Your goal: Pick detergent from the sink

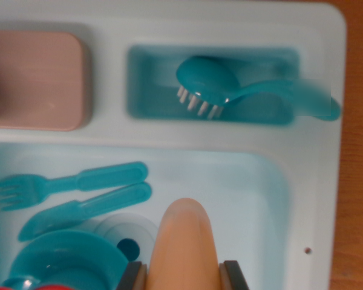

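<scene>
The detergent (184, 235) is a smooth orange bottle with a rounded top, rising from the bottom middle of the wrist view over the pale blue sink basin (248, 199). My gripper (184, 275) is shut on it. One dark finger (133, 277) presses its left side and the other finger (236, 275) its right side. The bottle's lower part is cut off by the frame's bottom edge.
In the basin lie a teal fork (66, 181), a teal knife (85, 210) and a teal bowl (60, 260), beside a round drain (128, 246). A teal brush (230, 87) lies in the upper compartment. A pink block (36, 78) sits top left. The wooden tabletop (358, 181) shows at the right.
</scene>
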`<state>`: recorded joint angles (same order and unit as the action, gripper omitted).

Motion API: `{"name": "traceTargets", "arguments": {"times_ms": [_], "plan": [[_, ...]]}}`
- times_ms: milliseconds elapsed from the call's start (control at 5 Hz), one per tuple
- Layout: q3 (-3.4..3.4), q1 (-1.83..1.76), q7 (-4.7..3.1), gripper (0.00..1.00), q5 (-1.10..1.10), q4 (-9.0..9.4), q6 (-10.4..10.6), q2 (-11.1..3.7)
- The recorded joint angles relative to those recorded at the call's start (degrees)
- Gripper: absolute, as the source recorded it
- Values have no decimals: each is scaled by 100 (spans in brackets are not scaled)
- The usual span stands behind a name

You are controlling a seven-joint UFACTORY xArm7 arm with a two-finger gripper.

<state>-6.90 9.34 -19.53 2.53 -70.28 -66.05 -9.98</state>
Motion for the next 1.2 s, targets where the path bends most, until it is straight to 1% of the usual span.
{"name": "traceTargets", "arguments": {"times_ms": [200,400,600,800,1000,1200], "plan": [[-4,-2,12,100,-12,-201,-266,65],[-4,-2,12,100,-12,-201,-266,65],[-8,-5,24,100,-25,-407,-538,132],[-8,-5,24,100,-25,-407,-538,132],[-11,-7,35,100,-37,-608,-803,197],[-11,-7,35,100,-37,-608,-803,197]]}}
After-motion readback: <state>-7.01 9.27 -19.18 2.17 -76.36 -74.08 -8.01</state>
